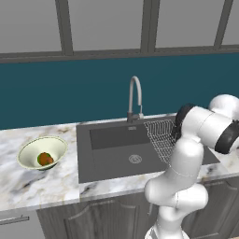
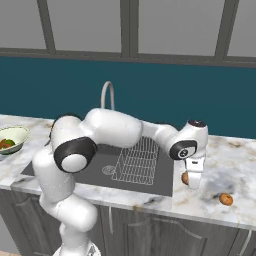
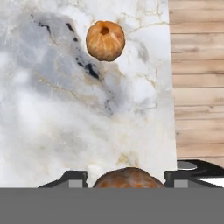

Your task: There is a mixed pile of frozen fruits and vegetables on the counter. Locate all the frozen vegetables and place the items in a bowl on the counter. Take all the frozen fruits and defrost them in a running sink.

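Note:
My gripper point(image 2: 191, 182) reaches down to the counter point(image 2: 227, 167) right of the sink point(image 2: 97, 174). Its fingers stand open on either side of a round orange frozen fruit point(image 3: 127, 177), whose edge shows beside the fingers point(image 2: 184, 177). A second orange frozen fruit point(image 3: 105, 40) lies loose on the marble further right point(image 2: 226, 199). Far left stands the pale green bowl point(image 1: 57, 144), with a green ball point(image 1: 39, 160) and a brown-orange piece point(image 1: 46, 158) inside. The bowl point(image 2: 19, 134) also sits at the left edge of the right base view.
A wire rack point(image 1: 161, 135) rests in the right part of the sink point(image 1: 116, 156), under the curved silver faucet point(image 1: 134, 98). In the hand view the counter's point(image 3: 52, 109) front edge runs along the right, with wooden floor point(image 3: 197, 87) beyond.

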